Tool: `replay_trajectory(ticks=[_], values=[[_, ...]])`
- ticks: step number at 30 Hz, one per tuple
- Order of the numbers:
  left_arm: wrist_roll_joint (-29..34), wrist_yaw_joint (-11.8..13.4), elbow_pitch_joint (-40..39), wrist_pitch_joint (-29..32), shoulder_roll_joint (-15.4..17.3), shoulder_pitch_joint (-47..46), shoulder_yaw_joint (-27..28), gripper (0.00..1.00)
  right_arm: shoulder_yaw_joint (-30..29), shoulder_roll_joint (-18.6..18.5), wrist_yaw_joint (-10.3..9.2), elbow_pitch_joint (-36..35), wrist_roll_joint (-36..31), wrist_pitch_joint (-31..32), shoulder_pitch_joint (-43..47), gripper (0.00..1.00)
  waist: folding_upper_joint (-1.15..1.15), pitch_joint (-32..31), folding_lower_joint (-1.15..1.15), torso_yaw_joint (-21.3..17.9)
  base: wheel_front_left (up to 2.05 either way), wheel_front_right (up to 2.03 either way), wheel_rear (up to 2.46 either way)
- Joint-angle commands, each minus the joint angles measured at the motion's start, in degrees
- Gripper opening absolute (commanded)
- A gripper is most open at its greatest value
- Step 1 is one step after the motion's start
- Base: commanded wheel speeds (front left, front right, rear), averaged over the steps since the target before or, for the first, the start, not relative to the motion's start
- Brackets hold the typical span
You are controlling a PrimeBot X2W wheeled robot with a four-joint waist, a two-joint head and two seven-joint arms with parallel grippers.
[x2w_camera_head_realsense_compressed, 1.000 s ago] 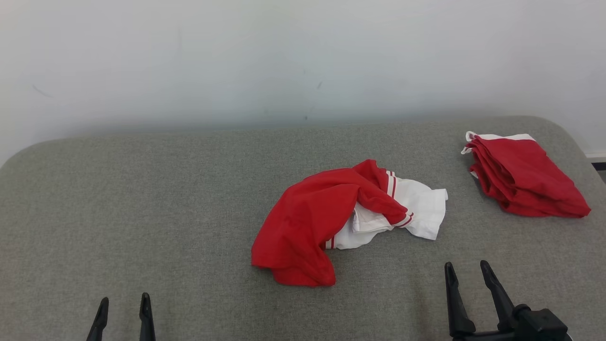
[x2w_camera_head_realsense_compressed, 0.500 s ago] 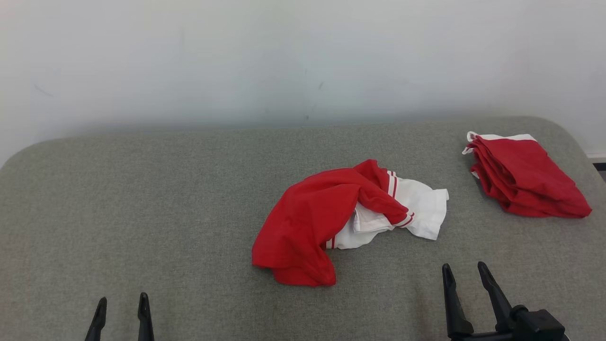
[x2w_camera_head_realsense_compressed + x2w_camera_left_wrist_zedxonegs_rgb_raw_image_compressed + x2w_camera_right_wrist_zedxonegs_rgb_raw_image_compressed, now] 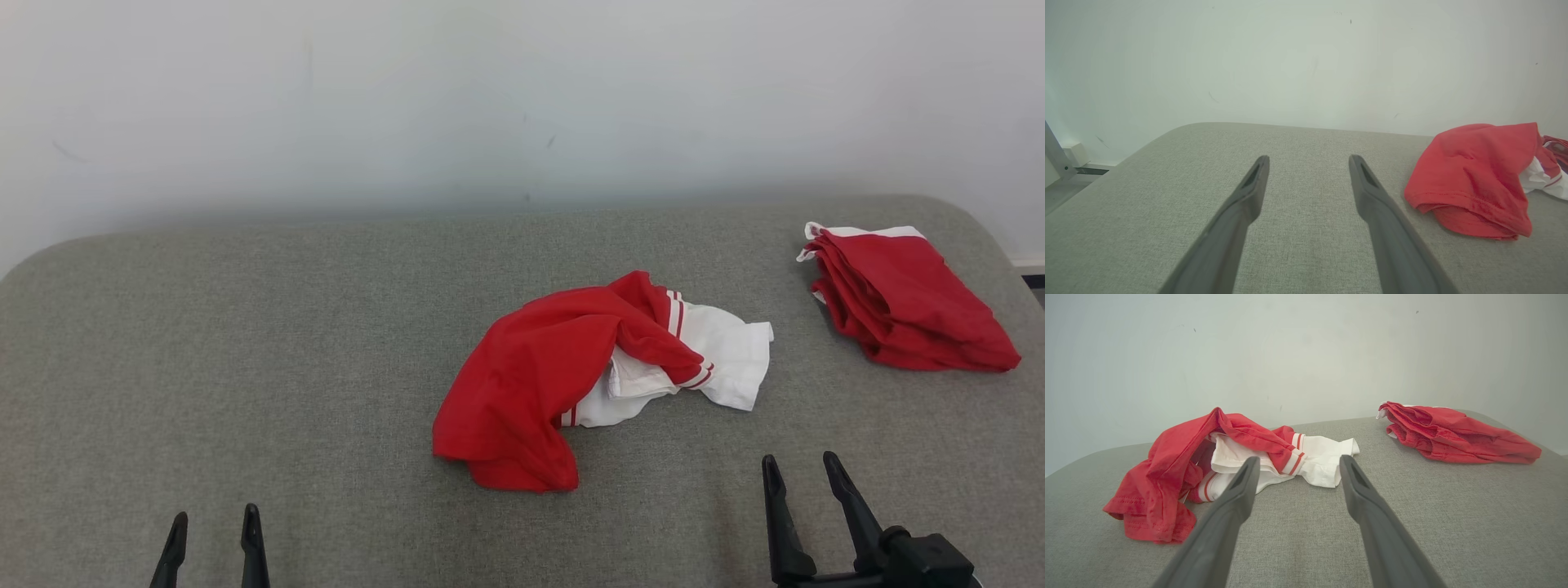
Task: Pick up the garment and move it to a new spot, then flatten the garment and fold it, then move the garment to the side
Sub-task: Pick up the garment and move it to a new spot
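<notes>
Nearest to me, the left gripper [image 3: 212, 516] sits at the near edge of the grey fabric-covered desk [image 3: 245, 343], jaws spread wide with nothing between them. The right gripper [image 3: 800, 459] is a little further in, jaws likewise apart and empty.

Beyond the right gripper, near the middle of the desk, lies the garment [image 3: 539, 367]. It is a crumpled heap of red cloth bunched over a white part with red stripes, and neither gripper touches it. I judge it light, limp and thin, so it should sag and drape from any pinch, and the rough desk cloth may drag on it. It doesn't look fragile.

I'd take hold at a raised fold rather than a flat patch. The red ridge across the top would do, or the hemmed red edge at the near left corner. I can't tell how the layers lie underneath.

Further back on the right rests a folded red garment [image 3: 906, 302], well apart, with a pale wall [image 3: 490, 98] behind.
</notes>
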Motion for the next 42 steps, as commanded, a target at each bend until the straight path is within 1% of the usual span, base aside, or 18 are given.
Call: replay_trajectory(ticks=[1, 42], values=[[-0.18, 0.25, -0.23, -0.18, -0.13, 0.50, -0.06, 1.00, -0.05, 0.03, -0.15, -0.06, -0.08, -0.01, 0.40, 1.00, 0.00, 0.14, 0.00, 0.01, 0.00, 0.00, 0.00], [-0.77, 0.86, -0.24, -0.18, -0.13, 0.47, -0.32, 1.00, -0.08, 0.03, -0.15, 0.05, -0.22, -0.01, 0.39, 1.00, 0.00, 0.51, 0.00, -0.03, 0.00, 0.00, 0.00]])
